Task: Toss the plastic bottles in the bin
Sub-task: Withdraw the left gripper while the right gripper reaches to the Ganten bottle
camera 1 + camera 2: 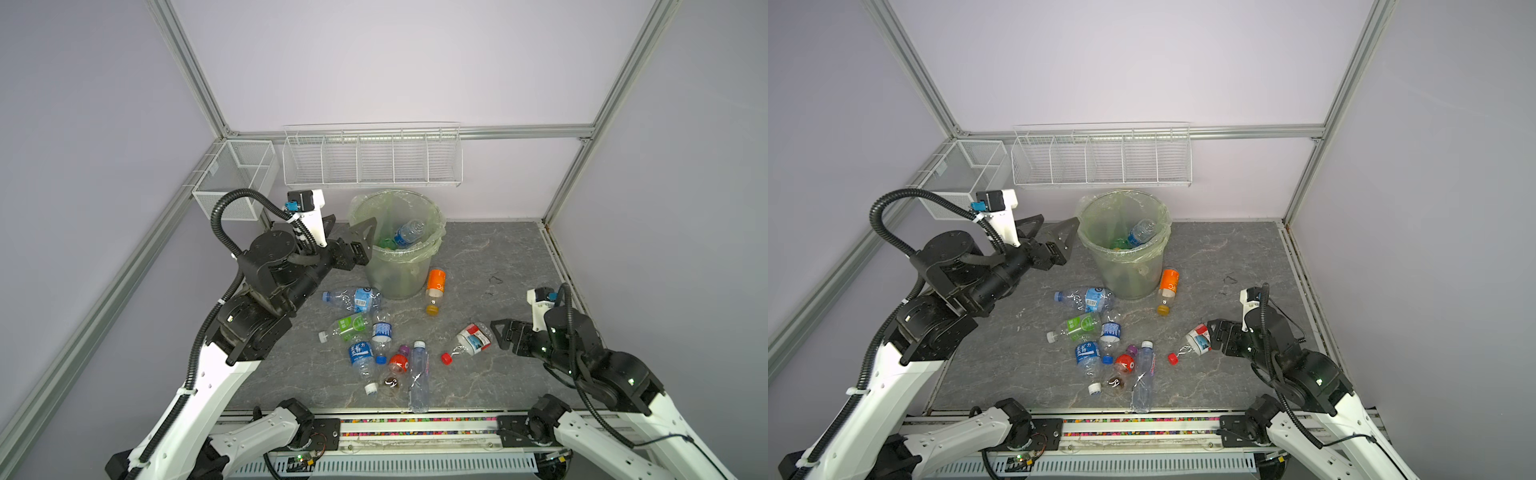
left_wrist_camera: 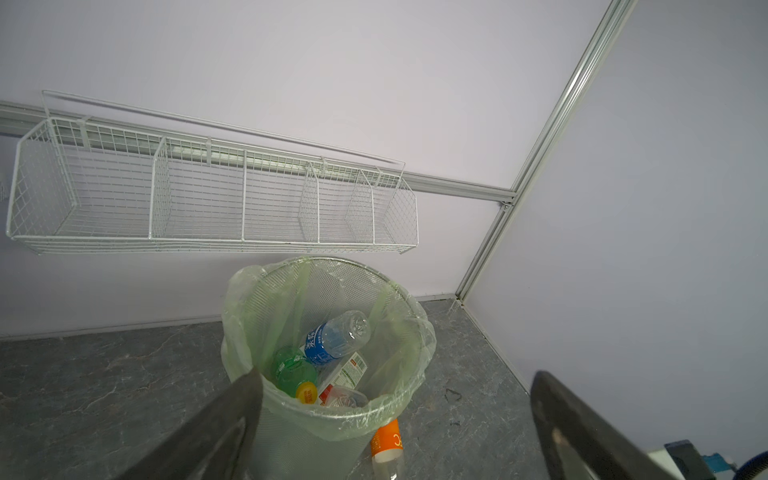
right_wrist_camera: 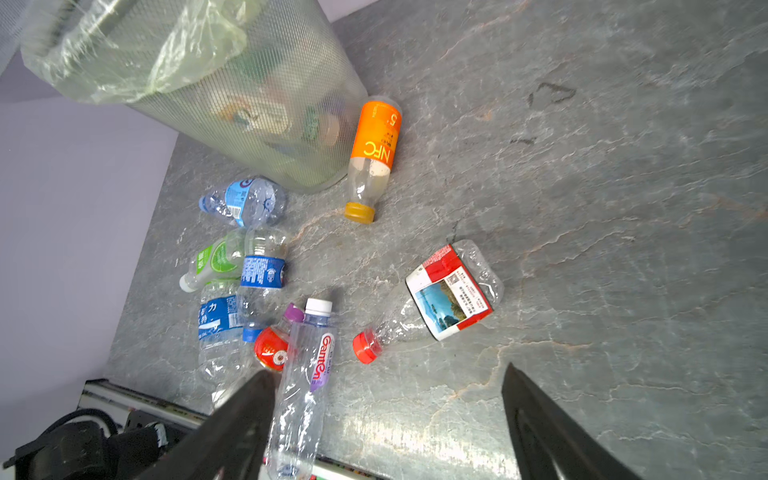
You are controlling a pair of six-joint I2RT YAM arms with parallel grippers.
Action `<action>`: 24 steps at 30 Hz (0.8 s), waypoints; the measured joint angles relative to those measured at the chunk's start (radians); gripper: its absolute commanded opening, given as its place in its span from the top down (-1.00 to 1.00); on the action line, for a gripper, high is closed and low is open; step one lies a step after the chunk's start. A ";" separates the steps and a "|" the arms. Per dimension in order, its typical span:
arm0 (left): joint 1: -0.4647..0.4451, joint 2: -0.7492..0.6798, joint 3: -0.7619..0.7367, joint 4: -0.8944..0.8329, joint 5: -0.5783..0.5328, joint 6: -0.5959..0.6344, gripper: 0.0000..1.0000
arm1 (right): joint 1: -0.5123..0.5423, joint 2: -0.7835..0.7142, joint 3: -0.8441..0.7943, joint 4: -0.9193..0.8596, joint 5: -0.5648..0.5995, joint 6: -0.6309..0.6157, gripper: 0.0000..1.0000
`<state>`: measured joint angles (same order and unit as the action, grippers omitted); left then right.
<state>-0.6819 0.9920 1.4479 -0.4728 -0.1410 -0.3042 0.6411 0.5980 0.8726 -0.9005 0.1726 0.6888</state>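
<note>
While flat, orange bottle (image 1: 435, 286), cap (image 1: 432, 309) away from bin (image 1: 386, 276).

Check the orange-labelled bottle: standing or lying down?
Lying down. The orange-labelled bottle rests on its side beside the bin.

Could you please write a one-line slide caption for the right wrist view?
Open right claw faces a crushed red-capped bottle, with other bottles scattered on the table beside the lined bin.
</note>
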 measured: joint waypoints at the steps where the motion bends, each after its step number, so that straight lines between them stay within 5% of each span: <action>1: 0.000 -0.016 -0.022 0.001 0.000 -0.007 -0.99 | 0.000 0.000 -0.019 0.006 -0.016 0.008 -0.76; 12: 0.000 -0.159 -0.247 -0.034 -0.040 -0.089 -0.98 | 0.169 0.017 -0.224 0.140 -0.103 0.146 -0.76; 24: 0.000 -0.280 -0.364 -0.072 -0.070 -0.174 -0.98 | 0.470 0.313 -0.227 0.298 -0.016 0.225 -0.78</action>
<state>-0.6819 0.7116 1.0836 -0.5453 -0.2111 -0.4778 1.1114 0.9108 0.6456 -0.6029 0.1570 0.9142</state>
